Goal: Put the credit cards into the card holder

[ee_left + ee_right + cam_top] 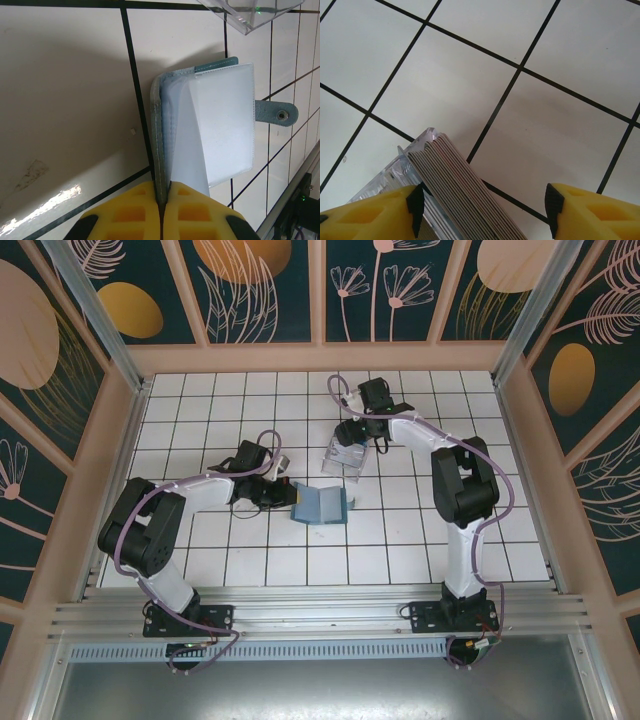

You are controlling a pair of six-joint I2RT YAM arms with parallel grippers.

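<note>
On the white tiled table (400, 540), the left gripper (161, 210) pinches the open card holder (220, 125) by its teal cover, likely to steady it. The right gripper (483, 207) has its fingers spread around the credit cards (455, 185) stacked in the clear tray (390, 175), seemingly to draw one.

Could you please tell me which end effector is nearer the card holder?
Left: the left end effector clamps the card holder; the right end effector is at the clear tray.
</note>
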